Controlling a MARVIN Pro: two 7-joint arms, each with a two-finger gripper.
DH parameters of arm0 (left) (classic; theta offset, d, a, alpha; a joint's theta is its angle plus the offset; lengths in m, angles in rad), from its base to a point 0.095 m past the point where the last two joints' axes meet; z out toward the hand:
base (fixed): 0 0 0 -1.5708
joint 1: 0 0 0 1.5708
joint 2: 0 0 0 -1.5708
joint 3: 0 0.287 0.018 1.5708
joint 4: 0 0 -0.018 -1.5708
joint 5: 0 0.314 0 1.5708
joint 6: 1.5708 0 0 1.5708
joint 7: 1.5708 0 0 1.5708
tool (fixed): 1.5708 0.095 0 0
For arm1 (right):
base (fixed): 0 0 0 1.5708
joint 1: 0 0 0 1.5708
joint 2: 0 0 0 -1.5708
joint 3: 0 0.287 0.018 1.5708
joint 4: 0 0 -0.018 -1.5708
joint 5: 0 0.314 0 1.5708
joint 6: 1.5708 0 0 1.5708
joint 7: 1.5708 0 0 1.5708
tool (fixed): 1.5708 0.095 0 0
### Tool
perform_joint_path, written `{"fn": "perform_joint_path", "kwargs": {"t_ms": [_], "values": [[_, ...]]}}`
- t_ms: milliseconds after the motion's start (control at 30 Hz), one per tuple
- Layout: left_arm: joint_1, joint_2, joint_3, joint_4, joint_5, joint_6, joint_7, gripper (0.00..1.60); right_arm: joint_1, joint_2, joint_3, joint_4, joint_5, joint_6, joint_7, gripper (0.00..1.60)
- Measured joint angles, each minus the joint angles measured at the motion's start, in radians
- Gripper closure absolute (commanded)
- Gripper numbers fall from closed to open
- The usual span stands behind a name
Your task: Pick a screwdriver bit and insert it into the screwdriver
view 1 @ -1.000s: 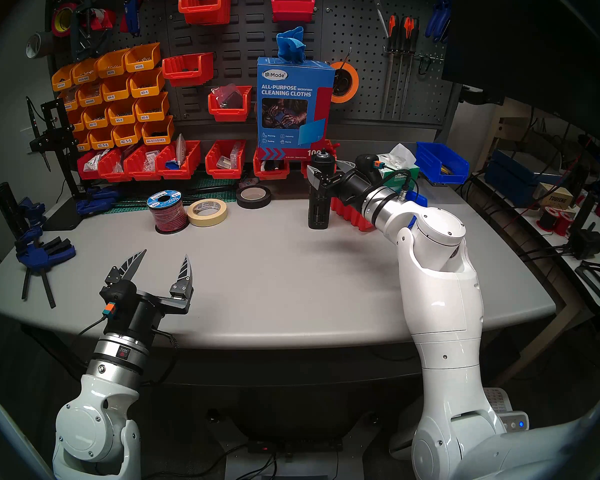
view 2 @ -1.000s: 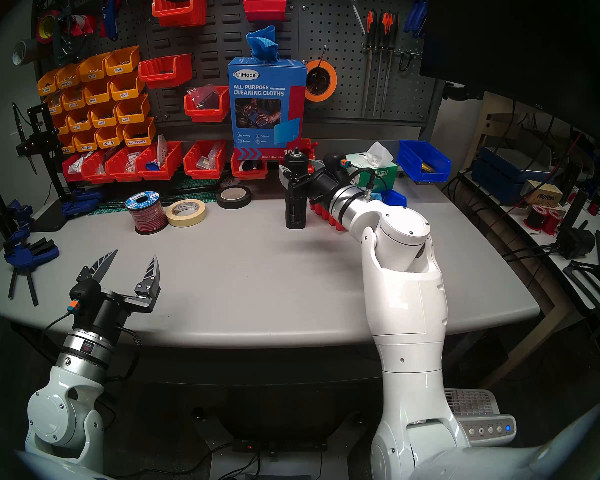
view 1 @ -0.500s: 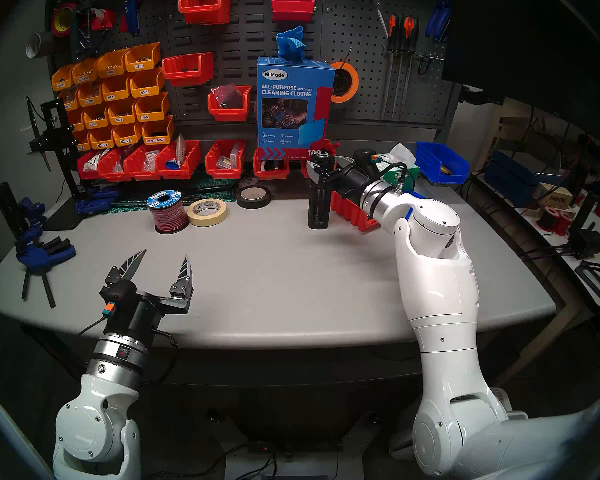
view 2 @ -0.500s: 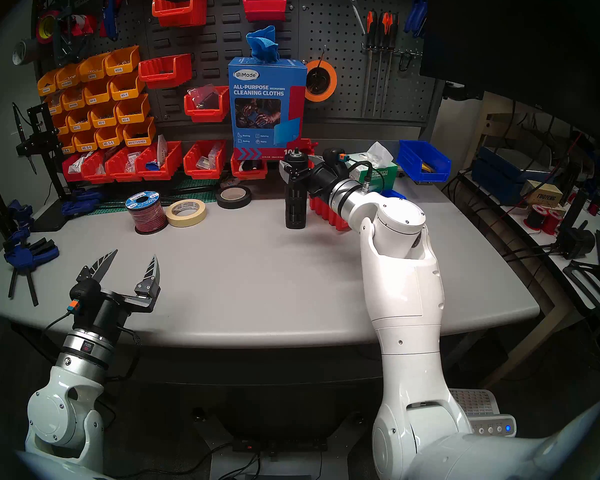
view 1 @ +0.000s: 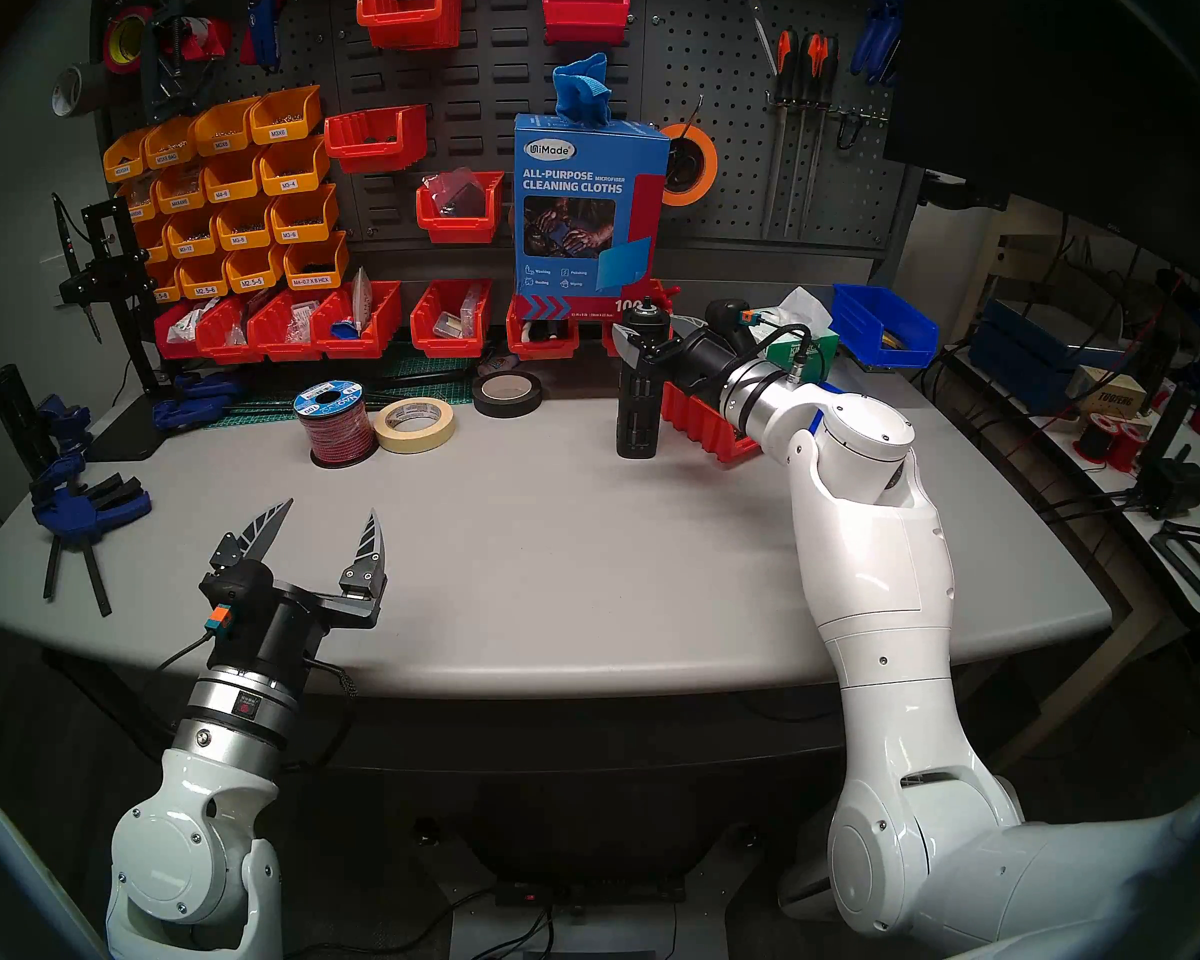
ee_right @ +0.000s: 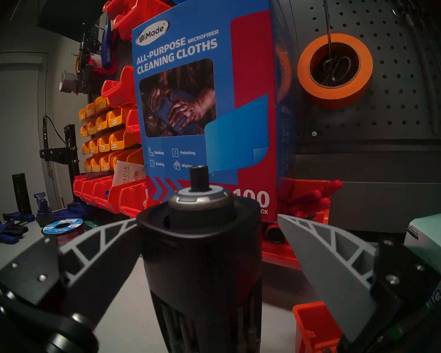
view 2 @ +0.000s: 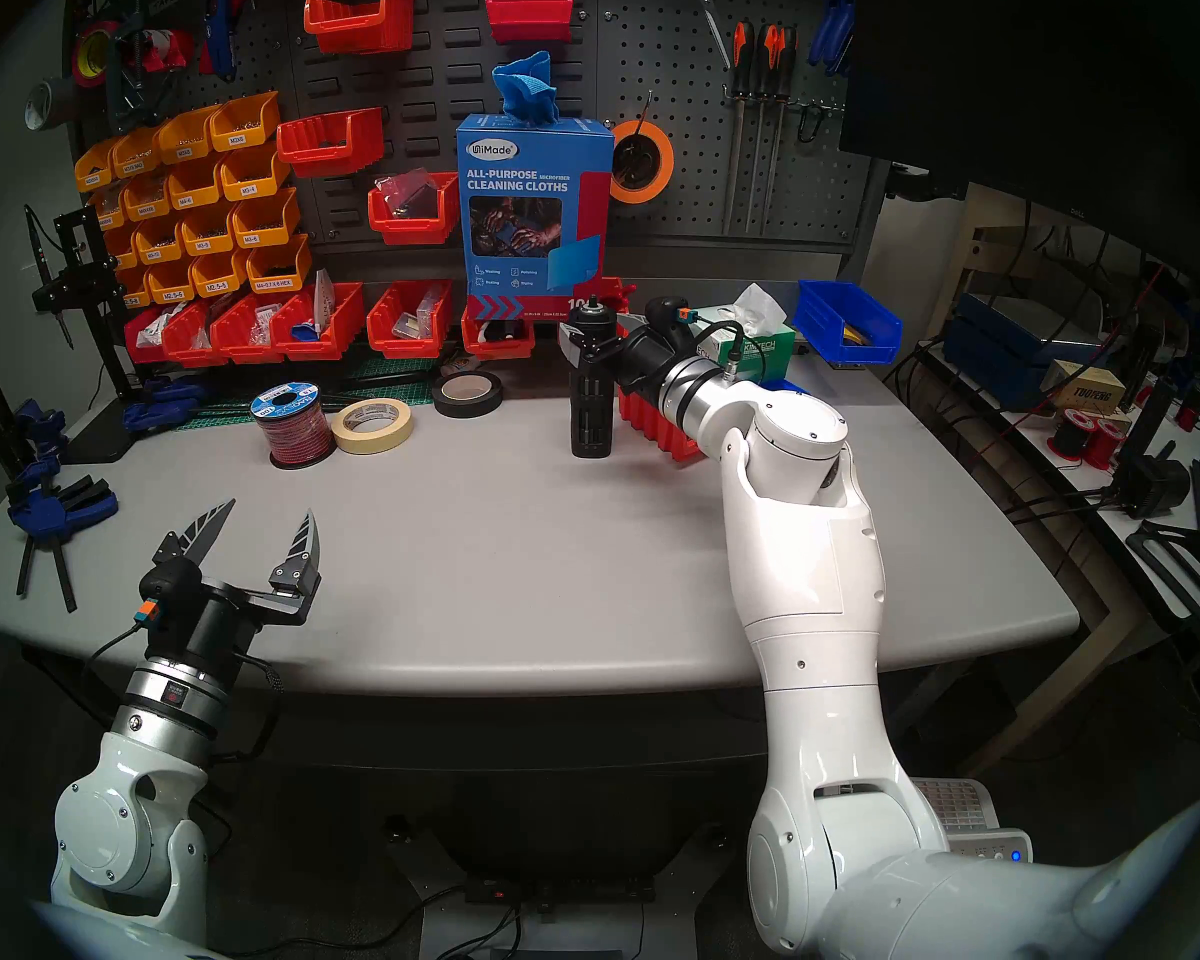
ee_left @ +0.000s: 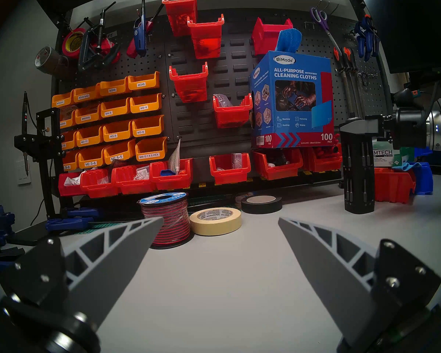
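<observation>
At centre right of the head view, my right gripper [view 1: 642, 345] brackets the top of the screwdriver [view 1: 637, 390], which stands upright on the counter [view 1: 549, 522] beside a red bin [view 1: 704, 422]; the jaws sit wide, one finger apart from it, the other's contact unclear. My left gripper [view 1: 327, 522] hovers at lower left, jaws wide and empty. No loose screwdriver bit is visible, so picking and inserting both appear undone.

A grey bench [view 1: 583, 564] stands before a dark pegboard [view 1: 722, 72] — orange bins [view 1: 237, 196] far left, red bins [view 1: 445, 321] below; dim light.
</observation>
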Motion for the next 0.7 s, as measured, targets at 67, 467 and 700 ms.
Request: {"fn": "perform_joint_path", "kwargs": {"t_ms": [67, 467, 700], "values": [[0.000, -0.001, 0.000, 0.000, 0.000, 0.000, -0.001, 0.00, 0.003, 0.001, 0.001, 0.008, 0.003, -0.002, 0.007, 0.18], [-0.001, -0.004, -0.001, 0.000, 0.001, 0.000, -0.004, 0.00, 0.016, 0.004, 0.001, 0.033, 0.015, -0.013, 0.041, 0.52], [-0.002, -0.006, -0.002, 0.000, 0.002, 0.000, -0.006, 0.00, 0.019, 0.006, 0.003, 0.037, 0.016, -0.015, 0.053, 0.56]]}}
